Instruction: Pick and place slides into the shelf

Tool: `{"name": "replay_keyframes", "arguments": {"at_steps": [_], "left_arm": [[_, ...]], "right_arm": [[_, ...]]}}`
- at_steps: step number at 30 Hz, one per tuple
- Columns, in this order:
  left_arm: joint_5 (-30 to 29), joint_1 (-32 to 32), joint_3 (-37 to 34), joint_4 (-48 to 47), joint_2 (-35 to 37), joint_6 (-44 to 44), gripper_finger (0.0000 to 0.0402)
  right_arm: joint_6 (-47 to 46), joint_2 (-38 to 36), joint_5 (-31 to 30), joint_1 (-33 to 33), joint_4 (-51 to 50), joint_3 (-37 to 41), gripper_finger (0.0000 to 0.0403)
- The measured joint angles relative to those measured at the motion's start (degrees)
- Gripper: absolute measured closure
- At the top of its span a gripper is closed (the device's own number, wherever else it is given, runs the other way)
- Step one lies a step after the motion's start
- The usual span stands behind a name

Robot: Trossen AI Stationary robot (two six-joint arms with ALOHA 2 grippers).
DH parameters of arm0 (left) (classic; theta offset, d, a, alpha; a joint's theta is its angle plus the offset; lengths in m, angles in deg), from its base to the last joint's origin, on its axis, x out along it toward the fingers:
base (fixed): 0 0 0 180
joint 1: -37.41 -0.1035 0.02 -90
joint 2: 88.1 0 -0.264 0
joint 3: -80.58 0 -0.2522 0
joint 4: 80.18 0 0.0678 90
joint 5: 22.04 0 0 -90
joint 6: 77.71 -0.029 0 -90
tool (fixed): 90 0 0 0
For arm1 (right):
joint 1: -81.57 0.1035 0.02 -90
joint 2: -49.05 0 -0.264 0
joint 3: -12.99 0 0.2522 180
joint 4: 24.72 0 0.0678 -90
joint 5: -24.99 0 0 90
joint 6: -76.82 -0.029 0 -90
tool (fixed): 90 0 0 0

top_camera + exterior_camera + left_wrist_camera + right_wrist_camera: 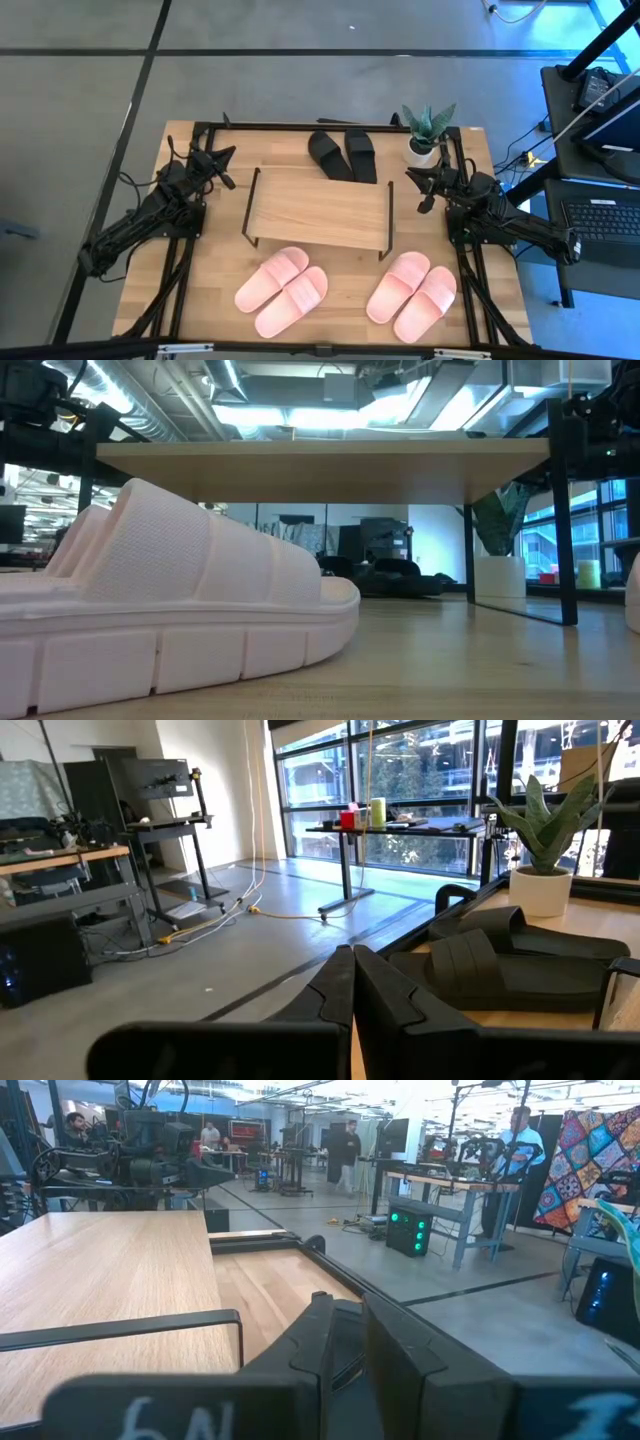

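The shelf (318, 208), a light wood board on thin black wire legs, stands mid-table. A black pair of slides (342, 155) lies soles down behind it, and also shows in the left wrist view (500, 965). Two pink pairs (282, 290) (412, 295) lie soles down in front of it; one pink slide (170, 600) fills the low view's left. My left gripper (225, 160) hovers shut at the shelf's far left corner. My right gripper (415, 182) hovers at the far right corner, its fingers (322, 1330) a narrow gap apart with nothing between them.
A potted plant (425, 135) in a white pot stands at the far right corner, beside the black slides and close to my right gripper. Black frame rails (330, 126) run along the table's edges. Desks, stands and people (350, 1145) are in the room beyond.
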Motion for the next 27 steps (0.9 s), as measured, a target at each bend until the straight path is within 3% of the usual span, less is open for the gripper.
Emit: {"name": "replay_keyframes", "arguments": {"at_steps": [5,13,21,27], "left_arm": [[0.00,-0.01,-0.01,-0.01,-0.01,-0.02,0.0401],[0.01,0.01,0.01,-0.01,-0.01,-0.01,0.0401],[0.00,-0.01,-0.01,-0.01,-0.01,-0.01,0.0401],[0.01,0.00,0.00,-0.01,-0.01,-0.01,0.0401]], "right_arm": [[4.54,-0.01,0.04,0.00,0.61,0.00,0.0344],[3.96,0.01,0.02,0.02,0.68,0.00,0.0344],[-15.31,0.01,0.04,0.00,0.98,0.00,0.0344],[-14.30,0.00,0.02,0.02,0.97,0.00,0.0344]]}}
